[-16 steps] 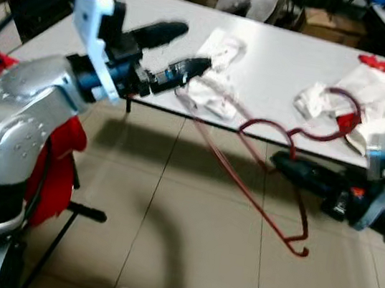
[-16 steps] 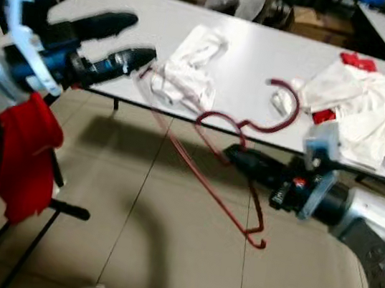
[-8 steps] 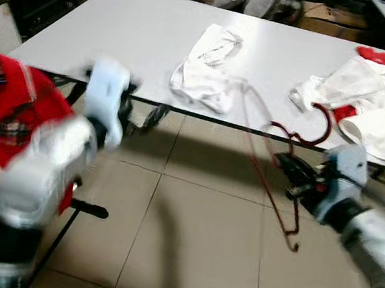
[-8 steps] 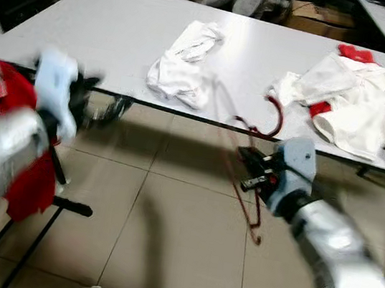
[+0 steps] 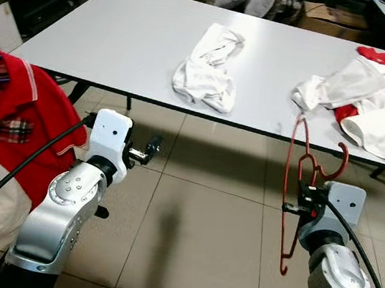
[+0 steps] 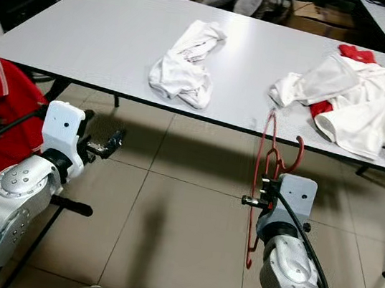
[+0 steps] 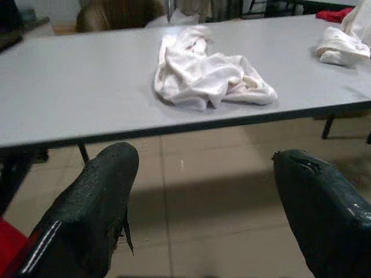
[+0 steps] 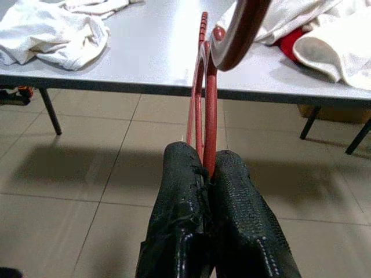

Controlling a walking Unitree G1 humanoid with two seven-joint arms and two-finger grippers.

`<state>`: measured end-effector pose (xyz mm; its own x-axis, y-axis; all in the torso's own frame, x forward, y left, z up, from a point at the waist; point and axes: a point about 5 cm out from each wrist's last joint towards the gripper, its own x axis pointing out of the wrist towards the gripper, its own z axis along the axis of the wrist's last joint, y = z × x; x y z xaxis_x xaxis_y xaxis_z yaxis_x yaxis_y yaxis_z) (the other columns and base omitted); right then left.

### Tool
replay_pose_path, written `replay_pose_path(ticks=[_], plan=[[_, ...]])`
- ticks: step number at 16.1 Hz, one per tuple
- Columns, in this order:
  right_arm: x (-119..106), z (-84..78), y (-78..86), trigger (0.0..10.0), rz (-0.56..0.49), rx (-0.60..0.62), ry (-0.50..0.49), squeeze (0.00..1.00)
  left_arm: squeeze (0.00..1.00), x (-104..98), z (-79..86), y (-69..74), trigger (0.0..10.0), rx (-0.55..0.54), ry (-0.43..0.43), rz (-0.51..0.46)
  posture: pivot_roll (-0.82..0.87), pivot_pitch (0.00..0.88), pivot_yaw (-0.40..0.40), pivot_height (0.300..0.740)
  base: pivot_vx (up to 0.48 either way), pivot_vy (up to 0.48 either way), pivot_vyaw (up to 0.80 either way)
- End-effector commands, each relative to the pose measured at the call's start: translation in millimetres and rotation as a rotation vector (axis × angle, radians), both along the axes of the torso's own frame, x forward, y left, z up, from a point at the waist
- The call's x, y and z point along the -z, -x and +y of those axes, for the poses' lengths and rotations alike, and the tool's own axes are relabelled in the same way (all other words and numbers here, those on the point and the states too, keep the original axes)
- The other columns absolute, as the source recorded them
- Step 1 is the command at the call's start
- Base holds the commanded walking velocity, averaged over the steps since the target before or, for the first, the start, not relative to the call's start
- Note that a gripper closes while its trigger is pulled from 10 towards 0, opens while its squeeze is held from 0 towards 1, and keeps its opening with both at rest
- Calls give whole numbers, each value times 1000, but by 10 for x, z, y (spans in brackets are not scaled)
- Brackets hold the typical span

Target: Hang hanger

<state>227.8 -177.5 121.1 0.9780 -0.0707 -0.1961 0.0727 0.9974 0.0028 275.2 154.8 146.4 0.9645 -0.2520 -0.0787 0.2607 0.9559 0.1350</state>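
Off the right end effector, the hanger (image 5: 292, 188) now hangs upright.

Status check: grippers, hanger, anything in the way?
Right gripper shut on red hanger, held off the table. Left gripper open, idle. Red shirt at left.

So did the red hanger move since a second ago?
Yes. The right gripper pulled the red hanger back off the table. It lay slanted from the white cloth; now it hangs upright past the table's near edge.

Head eyes look down at the table (image 5: 122, 32); wrist views face its edge.
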Motion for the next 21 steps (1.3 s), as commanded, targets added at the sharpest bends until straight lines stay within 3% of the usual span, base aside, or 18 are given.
replay_pose_path(ticks=[1,5,7,13,17,21], plan=[[-126,69,-22,10000,-70,-21,14,0,0,-19,-35,-17,10000,13,-21,-30,10,41,-17,740,0,0,0],[-168,212,-74,10000,-101,-87,73,0,0,-94,-104,-96,10000,17,12,-45,14,38,-23,740,243,0,0],[-186,201,-120,10000,-108,-82,43,0,0,-95,-84,-109,10000,-5,2,-55,17,36,-27,740,322,0,800],[-212,191,-145,10000,-136,-44,-56,0,0,-142,-86,-135,10000,9,-24,-67,29,33,-26,740,323,0,0],[-202,201,-120,10000,-150,-47,-52,0,0,-156,-83,-125,10000,13,-18,-67,32,41,-22,740,317,0,0],[-200,171,-111,10000,-156,-9,-98,0,0,-169,-100,-149,10000,33,-23,-67,27,36,2,740,317,0,-498]])
